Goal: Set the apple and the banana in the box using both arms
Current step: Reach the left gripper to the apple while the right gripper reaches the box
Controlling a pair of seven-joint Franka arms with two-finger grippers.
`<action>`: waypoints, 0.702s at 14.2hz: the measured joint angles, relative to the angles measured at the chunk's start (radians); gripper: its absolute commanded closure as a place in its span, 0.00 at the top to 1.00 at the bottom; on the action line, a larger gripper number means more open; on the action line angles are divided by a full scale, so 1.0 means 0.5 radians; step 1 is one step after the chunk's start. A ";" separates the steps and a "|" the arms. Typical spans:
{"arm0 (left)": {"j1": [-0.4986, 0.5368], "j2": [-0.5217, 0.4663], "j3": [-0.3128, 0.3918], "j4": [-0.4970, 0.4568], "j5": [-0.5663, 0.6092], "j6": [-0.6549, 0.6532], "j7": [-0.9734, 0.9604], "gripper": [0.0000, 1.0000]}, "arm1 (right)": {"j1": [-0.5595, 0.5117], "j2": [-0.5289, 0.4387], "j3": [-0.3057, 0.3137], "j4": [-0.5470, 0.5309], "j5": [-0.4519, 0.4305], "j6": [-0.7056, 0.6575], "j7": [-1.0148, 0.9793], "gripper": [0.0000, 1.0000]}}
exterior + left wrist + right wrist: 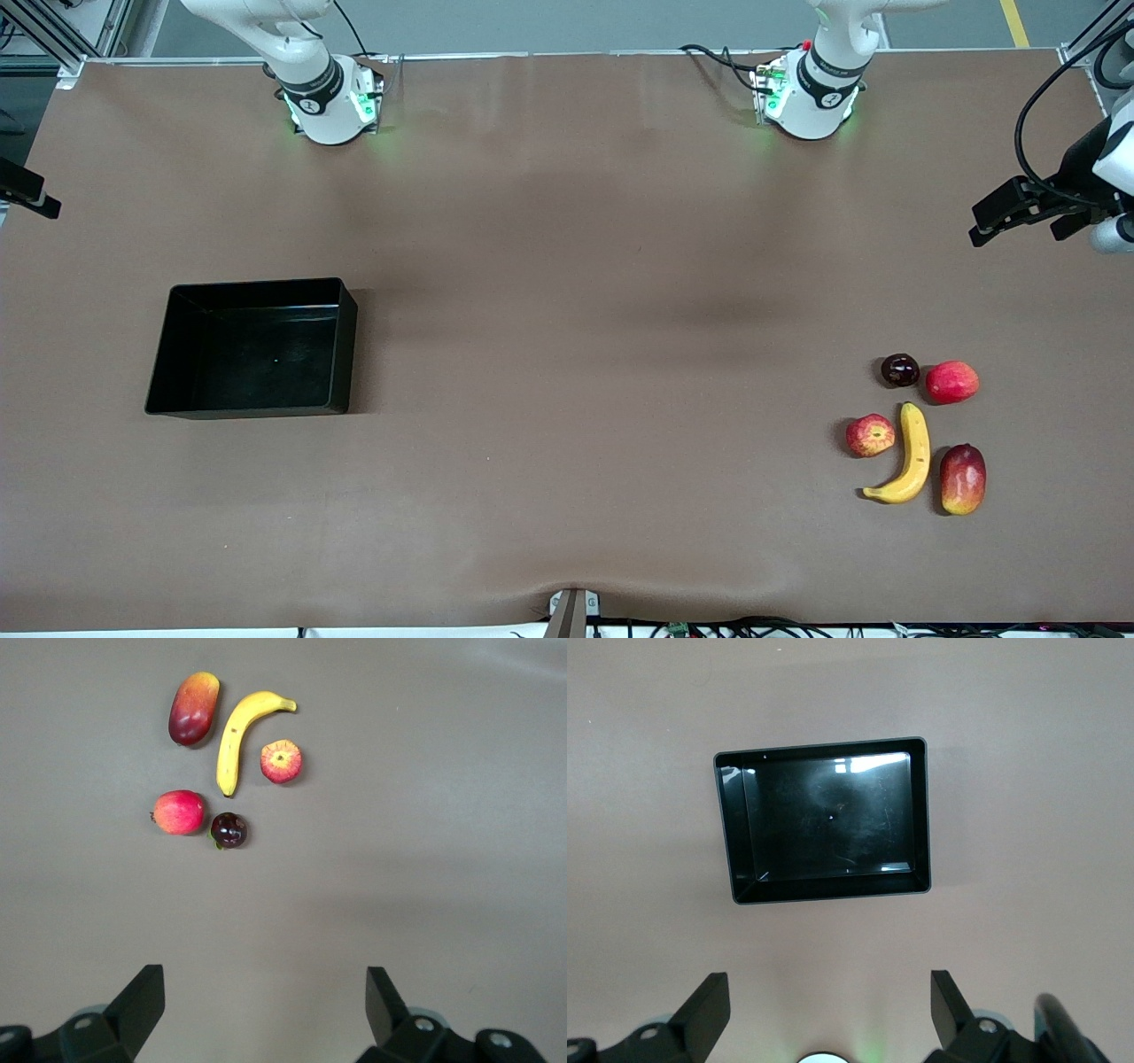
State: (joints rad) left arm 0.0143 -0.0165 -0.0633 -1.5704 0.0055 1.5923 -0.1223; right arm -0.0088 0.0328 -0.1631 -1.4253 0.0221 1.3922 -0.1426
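The apple (870,435) is shown in the lower right of the front view, resting on the desk (567,266) just beside the banana (905,455), which curves along its side. In the left wrist view the same pair is seen in the upper part of the frame, the apple (281,761) lying in the hollow of the banana's (239,735) curve. Three other fruits are grouped closely around them: a mango-like fruit (963,478), a plain pinkish-red fruit (952,382) and a small dark fruit (900,369).

The box (252,347) is placed at the left of the front view, well apart from the fruits, toward the right arm's end of the desk; nothing is seen inside it in either the front or the right wrist view (824,819).

The left tool (266,1014) is held high over bare desk near the fruit group, jaws spread wide and empty. The right tool (830,1014) is held over the desk beside the box, likewise spread and empty; it is seen in its own wrist view and at the far left edge of the front view.

No part of the task is judged done: both fruits remain ungrasped and both transfers to the box are left.
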 measured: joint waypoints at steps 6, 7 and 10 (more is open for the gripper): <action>0.000 0.097 0.001 0.009 0.000 0.017 0.000 1.00 | -0.002 -0.068 -0.004 -0.175 0.000 0.163 -0.001 1.00; 0.001 0.153 0.002 0.021 0.000 0.055 0.000 1.00 | -0.006 -0.073 -0.006 -0.180 0.000 0.163 -0.001 1.00; 0.009 0.389 0.005 0.030 0.000 0.338 0.000 1.00 | -0.035 -0.071 -0.011 -0.187 -0.004 0.162 -0.007 1.00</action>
State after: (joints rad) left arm 0.0187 0.1779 -0.0610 -1.5555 0.0055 1.7612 -0.1223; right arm -0.0264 -0.0027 -0.1688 -1.5186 0.0201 1.4733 -0.1460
